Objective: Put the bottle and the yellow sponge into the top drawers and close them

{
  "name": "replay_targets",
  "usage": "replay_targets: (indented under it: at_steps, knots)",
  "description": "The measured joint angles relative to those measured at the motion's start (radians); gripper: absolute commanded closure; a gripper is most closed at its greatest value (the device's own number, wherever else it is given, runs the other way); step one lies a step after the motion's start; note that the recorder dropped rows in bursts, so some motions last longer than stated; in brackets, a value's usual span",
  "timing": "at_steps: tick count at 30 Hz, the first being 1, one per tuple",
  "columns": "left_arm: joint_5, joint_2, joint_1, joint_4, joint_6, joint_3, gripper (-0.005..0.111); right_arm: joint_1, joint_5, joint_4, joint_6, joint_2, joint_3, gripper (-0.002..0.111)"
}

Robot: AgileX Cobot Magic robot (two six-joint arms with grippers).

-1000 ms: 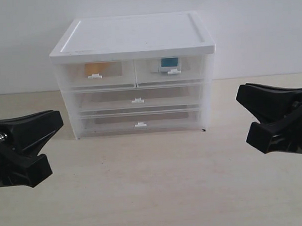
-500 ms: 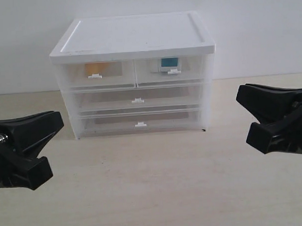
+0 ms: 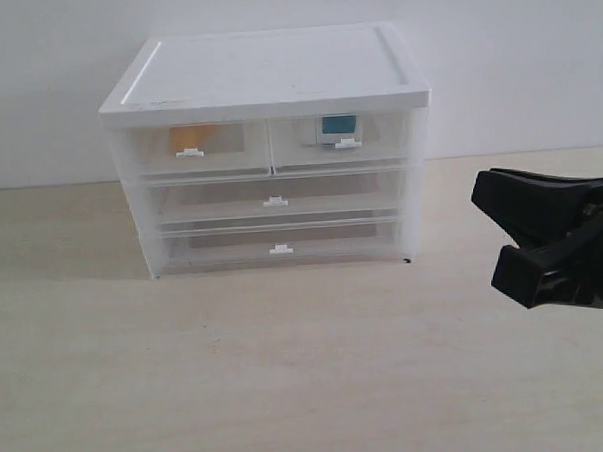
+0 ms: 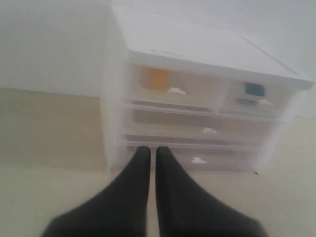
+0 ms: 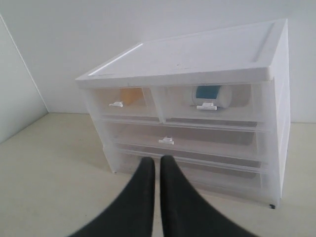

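A white plastic drawer chest [image 3: 265, 72] stands on the pale wood-grain counter [image 3: 288, 377], backed against a plain white wall. Its two half-width top drawers [image 3: 228, 154] sit side by side under the lid. Both are pushed in flush with the frame, and each has a small white tab handle [image 3: 189, 152] at the middle of its front.

Through the cloudy front of the top drawer on the left of the exterior view, the yellow sponge [image 3: 190, 137] shows as a soft yellow-orange patch just above the tab, its edges blurred by the plastic. In the neighbouring top drawer, the bottle [image 3: 337, 127] is clearer. It shows a teal-blue label on a white body, and in the right wrist view it seems to lie on its side, just behind the tab.

Below them, the two full-width drawers [image 3: 271, 209] are also shut.

The right claw [image 5: 157, 160] hangs over the counter well to the right of the chest and touches nothing. Its black fingers [image 5: 173, 197] are brought together with only a thin slit between them, and nothing is held.

The left claw [image 4: 150, 150], seen from its own wrist camera, points at the bottom drawer's front, left of its tab. Its fingers [image 4: 128, 197] are likewise pressed nearly together and hold nothing.
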Motion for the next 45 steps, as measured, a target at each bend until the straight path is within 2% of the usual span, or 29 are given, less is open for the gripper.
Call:
replay_targets:
  at_steps: [4,13,19,24,33,36,37,38,40,45]
  knots:
    - [0.041,-0.164,0.122,0.035,0.000,0.060,0.103,0.000,0.000,0.000,0.000,0.000,0.000,0.108]
    - [0.034,-0.575,0.268,0.058,0.000,0.269,0.103,0.000,0.000,0.000,0.000,0.000,0.000,0.108]
    - [0.011,-0.621,0.334,0.062,0.017,0.307,0.103,-0.001,0.000,0.000,0.000,0.000,0.000,0.108]
    - [0.022,-0.621,0.353,0.067,0.120,0.307,0.103,-0.002,0.000,0.000,0.000,0.000,0.000,0.108]
    - [0.235,-0.621,0.353,0.088,0.155,0.308,0.103,-0.002,0.000,0.000,0.000,0.000,0.002,0.108]
    - [0.296,-0.621,0.353,0.172,0.069,0.308,0.103,-0.003,0.000,0.000,0.000,0.000,0.002,0.108]
    - [0.308,-0.621,0.353,0.225,0.012,0.308,0.103,-0.003,0.000,0.000,0.000,0.000,0.002,0.108]
    - [0.322,-0.621,0.353,0.333,-0.116,0.308,0.103,-0.003,0.000,0.000,0.000,0.000,0.002,0.108]
    - [0.329,-0.621,0.353,0.409,-0.216,0.308,0.103,-0.003,0.000,0.000,0.000,0.000,0.002,0.108]
    - [0.329,-0.621,0.353,0.459,-0.256,0.308,0.103,-0.003,0.000,0.000,0.000,0.000,0.002,0.108]
